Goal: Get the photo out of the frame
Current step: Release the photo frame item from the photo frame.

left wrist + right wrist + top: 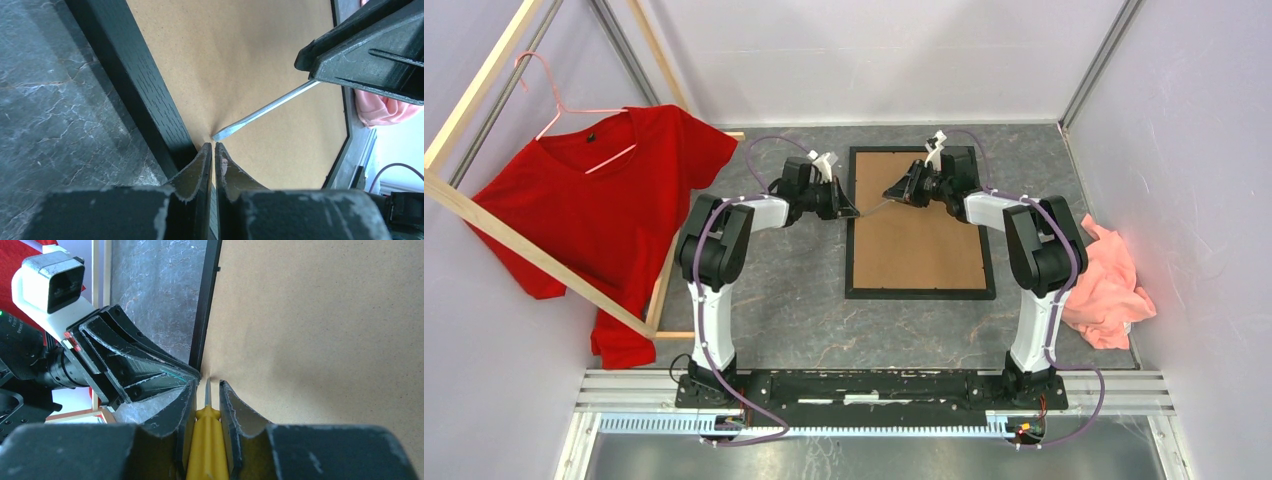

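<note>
Currently the frame (920,293) is laid face down on the table (774,290). Only the brown backing board (919,245) is shown, and the photo is hidden beneath it, inside the frame. A yellow-handled screwdriver (206,440) is clamped between the jaws of the right gripper (207,386). Its flat tip is set against the backing just beside the left rail, where the board is dimpled. The left gripper (214,147) is held at the same spot with its fingers pressed almost together; whether a small tab is nipped between them cannot be told.

The step in hand is judged to be the prying up of the backing's edge. If the blade is driven in too steeply, the board could be pierced and the print below scratched or creased. If the tip is allowed to skid, the rail could be gouged or the left fingers struck, since the two grippers are crowded close together. Little is seen to hold the frame down, so it could be shoved across the table by a sideways push.
</note>
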